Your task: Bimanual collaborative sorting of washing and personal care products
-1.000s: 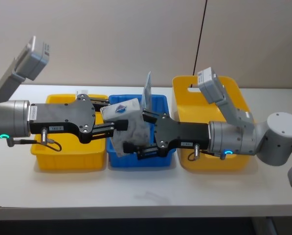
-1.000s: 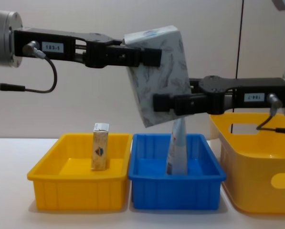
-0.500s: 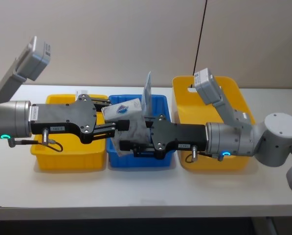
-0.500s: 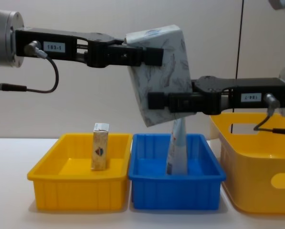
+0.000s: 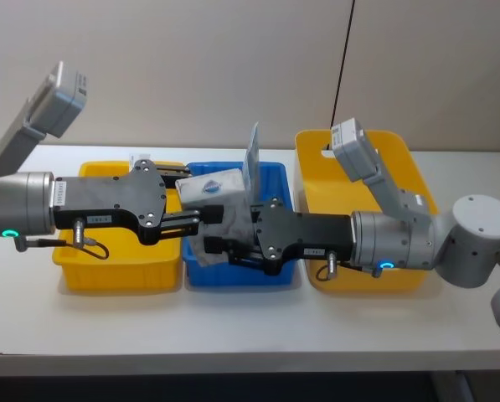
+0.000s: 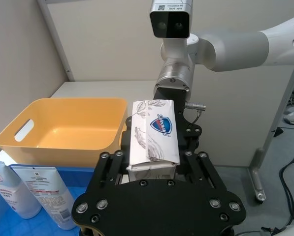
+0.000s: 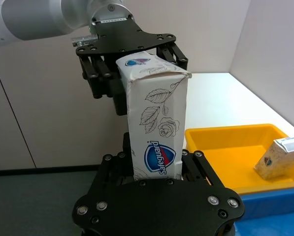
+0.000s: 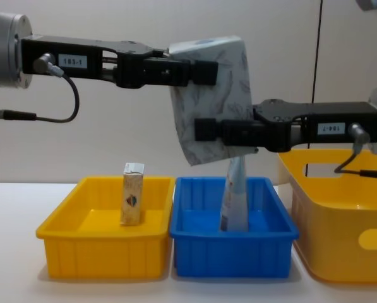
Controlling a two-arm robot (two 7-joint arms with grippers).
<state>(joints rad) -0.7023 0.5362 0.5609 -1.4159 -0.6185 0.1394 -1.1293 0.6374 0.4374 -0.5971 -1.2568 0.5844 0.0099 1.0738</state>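
As arms stretch level | left gripper [image 8: 204,71] fingers pinch top of white pack [image 8: 229,95] | right gripper [image 8: 207,130] apparently its bottom

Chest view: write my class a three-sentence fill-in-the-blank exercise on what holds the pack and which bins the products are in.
The left claw and the right claw are shut on the white pack: that makes ___ claws holding it.
The pack hangs above the middle bin, coloured ___, where a pale blue tube stands.
The small beige carton stands in the left bin, coloured ___.
Missing words: two; blue; yellow.
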